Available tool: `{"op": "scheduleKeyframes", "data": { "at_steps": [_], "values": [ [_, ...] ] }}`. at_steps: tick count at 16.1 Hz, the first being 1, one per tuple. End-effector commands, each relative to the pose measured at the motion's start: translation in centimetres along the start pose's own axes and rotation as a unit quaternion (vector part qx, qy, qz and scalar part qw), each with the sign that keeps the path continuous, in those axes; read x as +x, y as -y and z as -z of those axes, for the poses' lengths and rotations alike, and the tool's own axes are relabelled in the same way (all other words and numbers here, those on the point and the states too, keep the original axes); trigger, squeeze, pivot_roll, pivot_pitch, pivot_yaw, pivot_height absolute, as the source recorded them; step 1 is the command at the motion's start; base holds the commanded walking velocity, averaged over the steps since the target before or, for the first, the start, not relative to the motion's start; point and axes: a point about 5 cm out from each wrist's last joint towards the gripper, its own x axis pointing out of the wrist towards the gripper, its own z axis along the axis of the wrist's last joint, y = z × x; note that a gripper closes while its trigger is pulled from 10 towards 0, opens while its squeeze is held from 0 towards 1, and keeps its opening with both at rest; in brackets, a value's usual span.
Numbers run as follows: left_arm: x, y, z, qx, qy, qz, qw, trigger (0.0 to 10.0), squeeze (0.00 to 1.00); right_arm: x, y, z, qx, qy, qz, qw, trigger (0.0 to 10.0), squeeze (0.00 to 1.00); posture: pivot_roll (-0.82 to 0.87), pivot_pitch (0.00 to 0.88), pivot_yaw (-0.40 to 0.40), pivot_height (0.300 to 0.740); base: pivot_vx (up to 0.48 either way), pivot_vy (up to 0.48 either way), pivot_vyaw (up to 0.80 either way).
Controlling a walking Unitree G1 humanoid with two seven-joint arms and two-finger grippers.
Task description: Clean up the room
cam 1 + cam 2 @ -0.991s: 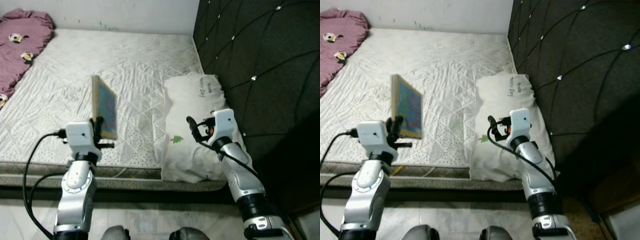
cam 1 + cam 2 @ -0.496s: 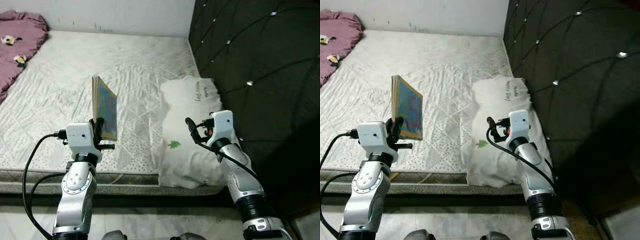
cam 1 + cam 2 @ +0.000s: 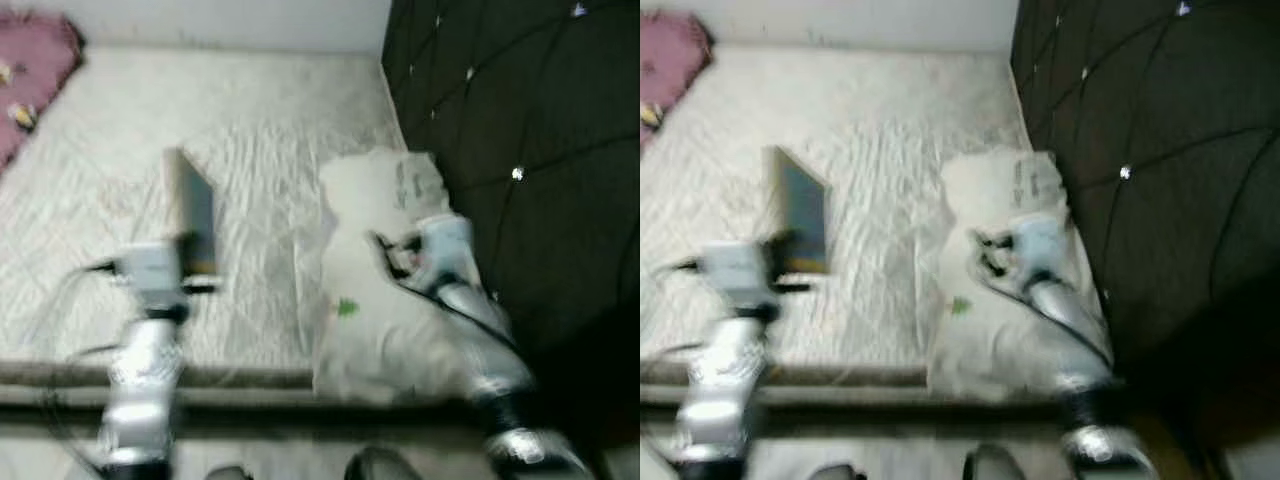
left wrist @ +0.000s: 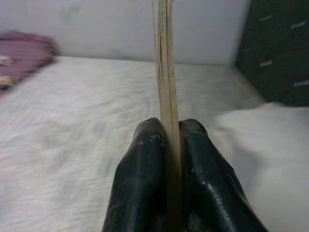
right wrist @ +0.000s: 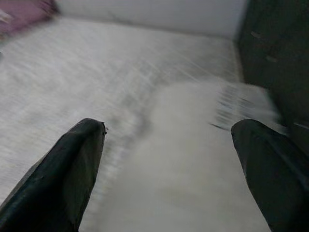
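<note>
A thin, stiff book (image 3: 189, 212) was held upright by its lower edge in the clamped left pincer (image 4: 166, 159); it was judged light. The right pincer (image 5: 169, 159) was spread wide above the soft pillow (image 3: 375, 290).

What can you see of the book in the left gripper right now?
The book is thin and flat, held upright on edge above the white mattress, clear of it. The left wrist view shows its pale, yellowish page edge clamped between the left gripper's two black fingers. The cover looks bluish with a light border; the head views are blurred, so no print is readable. Only the fingers touch it.
</note>
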Motion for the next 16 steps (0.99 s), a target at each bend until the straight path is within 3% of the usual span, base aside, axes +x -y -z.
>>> {"op": "scheduleKeyframes", "data": {
  "at_steps": [1, 4, 6, 10, 11, 14, 16],
  "values": [
    [0.0, -0.9, -0.9, 0.013, 0.020, -0.016, 1.000, 10.0, 0.00, 0.7, -1.0, -1.0, 0.002, 0.017, -0.015, 1.000, 10.0, 0.00, -0.04, 0.052, -0.029, 0.740, 0.000, 0.000, 0.00],
    [-0.2, -1.0, 0.1, -0.007, -0.023, -0.036, 0.999, 10.0, 0.00, 0.6, -0.9, -0.9, 0.003, 0.015, -0.013, 1.000, 10.0, 0.00, -0.04, 0.053, -0.030, 0.740, 0.000, 0.000, 0.00],
    [-0.7, -1.3, 1.0, -0.080, -0.069, -0.064, 0.992, 10.0, 0.00, 0.1, -0.4, -0.7, 0.005, 0.010, -0.010, 1.000, 10.0, 0.00, -0.04, 0.058, -0.033, 0.740, 0.000, 0.000, 0.00],
    [-1.2, -2.2, 1.2, -0.046, -0.067, -0.062, 0.995, 10.0, 0.00, -0.9, 1.1, 0.5, 0.048, -0.035, 0.015, 0.998, 10.0, 0.00, -0.03, 0.088, -0.042, 0.740, 0.000, 0.000, 0.00],
    [-1.2, -2.2, 1.1, -0.060, -0.066, -0.054, 0.995, 10.0, 0.00, -1.1, 1.4, 0.7, 0.043, -0.039, 0.015, 0.998, 10.0, 0.00, -0.03, 0.097, -0.045, 0.740, 0.000, 0.000, 0.00],
    [-1.2, -2.4, 2.2, -0.134, -0.125, -0.037, 0.982, 10.0, 0.00, -1.8, 1.6, 0.9, 0.040, -0.042, 0.019, 0.998, 10.0, 0.00, -0.05, 0.118, -0.040, 0.740, 0.000, 0.000, 0.00],
    [-0.8, -1.9, 2.0, -0.144, -0.128, -0.023, 0.981, 10.0, 0.00, -2.4, 1.6, 0.7, 0.052, -0.039, 0.019, 0.998, 10.0, 0.00, -0.05, 0.122, -0.037, 0.740, 0.000, 0.000, 0.00]
  ]
}}
